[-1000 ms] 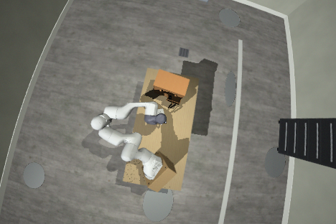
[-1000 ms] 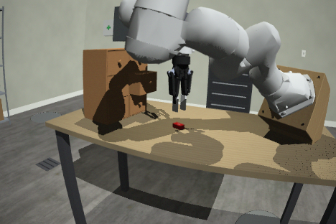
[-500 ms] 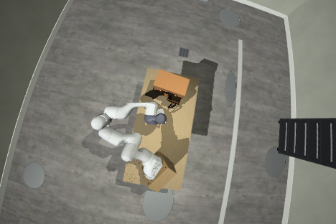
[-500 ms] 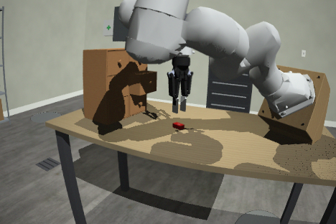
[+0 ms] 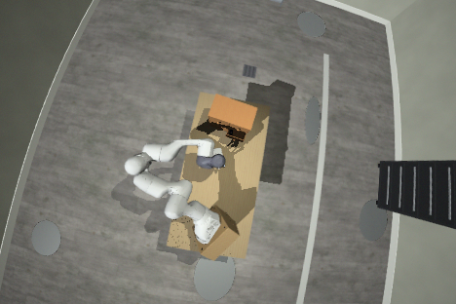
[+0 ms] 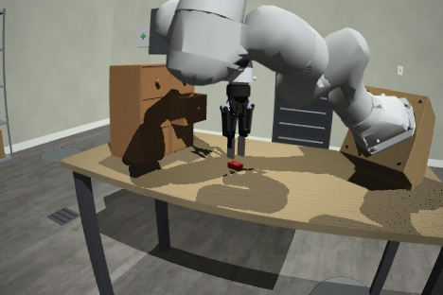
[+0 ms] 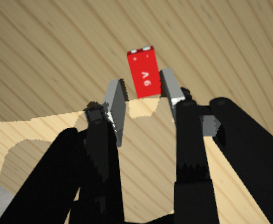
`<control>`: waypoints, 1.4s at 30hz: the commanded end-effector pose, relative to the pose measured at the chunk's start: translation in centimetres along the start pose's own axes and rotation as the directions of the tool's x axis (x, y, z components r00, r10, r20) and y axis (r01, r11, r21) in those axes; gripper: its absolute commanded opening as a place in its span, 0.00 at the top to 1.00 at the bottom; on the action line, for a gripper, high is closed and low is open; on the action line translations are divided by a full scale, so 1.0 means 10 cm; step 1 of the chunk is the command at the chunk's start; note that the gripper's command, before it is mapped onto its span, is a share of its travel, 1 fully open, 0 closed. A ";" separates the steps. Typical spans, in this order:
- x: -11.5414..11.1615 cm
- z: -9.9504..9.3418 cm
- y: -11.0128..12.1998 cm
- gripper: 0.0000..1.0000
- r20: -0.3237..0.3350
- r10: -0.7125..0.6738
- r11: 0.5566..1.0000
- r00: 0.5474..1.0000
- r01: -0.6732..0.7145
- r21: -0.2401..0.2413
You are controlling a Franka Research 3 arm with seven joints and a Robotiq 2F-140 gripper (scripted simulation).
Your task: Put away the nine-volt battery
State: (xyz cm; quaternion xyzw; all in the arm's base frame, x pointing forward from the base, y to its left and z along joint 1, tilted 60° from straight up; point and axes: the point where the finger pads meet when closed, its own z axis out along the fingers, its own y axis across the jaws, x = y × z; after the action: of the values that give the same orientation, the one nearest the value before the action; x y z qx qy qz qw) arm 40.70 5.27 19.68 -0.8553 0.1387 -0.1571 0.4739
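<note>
Surface [image 5: 239, 182] [image 6: 185, 194] [image 7: 47, 45]: pale wood-grain top, dark legs, shadows across it. Directly on it: orange-brown chest [image 5: 233, 111] [image 6: 125, 109] toward one end, tilted wooden block [image 5: 225, 239] [image 6: 423, 137] under the arm base at the other, red 9V battery [image 6: 235, 165] [image 7: 144, 72] lying flat between them

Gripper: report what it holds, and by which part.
Nothing is held: the gripper stands part-open above the table, the red battery lying below its fingertips.

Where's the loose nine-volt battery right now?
In the exterior view, the red battery lies on the table just below the jaws, right of the chest.
</note>
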 end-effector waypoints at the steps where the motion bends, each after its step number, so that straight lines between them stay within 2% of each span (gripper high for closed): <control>1: 0.04 0.07 0.03 0.74 -0.013 -0.007 1.000 1.000 0.007 -0.007; 11: 0.04 0.15 0.03 0.74 -0.013 -0.007 1.000 1.000 0.007 -0.007; 42: 0.05 0.16 0.04 0.74 -0.013 -0.007 1.000 1.000 0.007 -0.007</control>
State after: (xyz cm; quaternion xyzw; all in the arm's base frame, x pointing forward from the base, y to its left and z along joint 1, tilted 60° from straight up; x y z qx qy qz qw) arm 41.62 6.22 18.71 -0.8556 0.1411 -0.1614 0.4712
